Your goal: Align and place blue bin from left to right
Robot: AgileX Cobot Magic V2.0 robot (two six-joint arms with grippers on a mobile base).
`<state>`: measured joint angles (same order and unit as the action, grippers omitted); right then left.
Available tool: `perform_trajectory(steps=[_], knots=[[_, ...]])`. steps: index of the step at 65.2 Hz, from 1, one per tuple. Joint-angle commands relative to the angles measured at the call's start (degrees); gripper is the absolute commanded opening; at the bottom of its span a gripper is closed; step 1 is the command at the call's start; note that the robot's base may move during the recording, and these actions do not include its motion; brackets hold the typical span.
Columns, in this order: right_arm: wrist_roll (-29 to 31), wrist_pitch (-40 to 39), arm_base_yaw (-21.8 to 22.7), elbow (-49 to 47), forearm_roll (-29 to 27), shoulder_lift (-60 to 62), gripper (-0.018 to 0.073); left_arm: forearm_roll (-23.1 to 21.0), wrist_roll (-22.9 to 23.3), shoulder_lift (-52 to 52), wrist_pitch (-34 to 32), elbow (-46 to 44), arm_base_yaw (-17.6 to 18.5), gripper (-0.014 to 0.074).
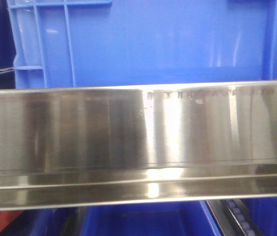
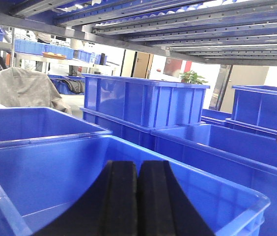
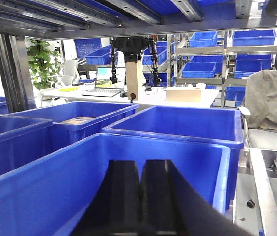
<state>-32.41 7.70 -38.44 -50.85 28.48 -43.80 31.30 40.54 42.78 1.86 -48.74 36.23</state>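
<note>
The blue bin (image 1: 168, 44) fills the top of the front view, a tall smooth wall with raised ribs near its left and right corners; its base is hidden behind a steel rail (image 1: 138, 142). No gripper shows in that view. In the left wrist view my left gripper (image 2: 137, 167) is shut, its black fingers pressed together with nothing between them, above the open inside of a shallower blue bin (image 2: 55, 167). In the right wrist view my right gripper (image 3: 141, 167) is likewise shut and empty over another shallower blue bin (image 3: 50, 191).
More blue bins stand in rows around both grippers, one a taller ribbed crate (image 2: 143, 103). Steel roller shelving (image 2: 178, 29) runs close overhead. A roller track (image 3: 276, 187) lies at the right. Beyond are a desk with a laptop (image 3: 101, 86) and a draped chair (image 2: 25, 91).
</note>
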Motion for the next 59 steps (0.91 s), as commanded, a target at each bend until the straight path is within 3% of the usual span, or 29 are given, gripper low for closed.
perform_trajectory(steps=[1, 59], knots=[[0.5, -1.4, -0.1, 0.2, 0.6, 0.4, -0.0081, 0.4, -0.1, -0.2, -1.2, 0.1, 0.4, -0.0111], [0.5, -2.2, -0.1, 0.2, 0.6, 0.4, -0.0081, 0.4, -0.1, -0.2, -1.2, 0.1, 0.4, -0.0111]])
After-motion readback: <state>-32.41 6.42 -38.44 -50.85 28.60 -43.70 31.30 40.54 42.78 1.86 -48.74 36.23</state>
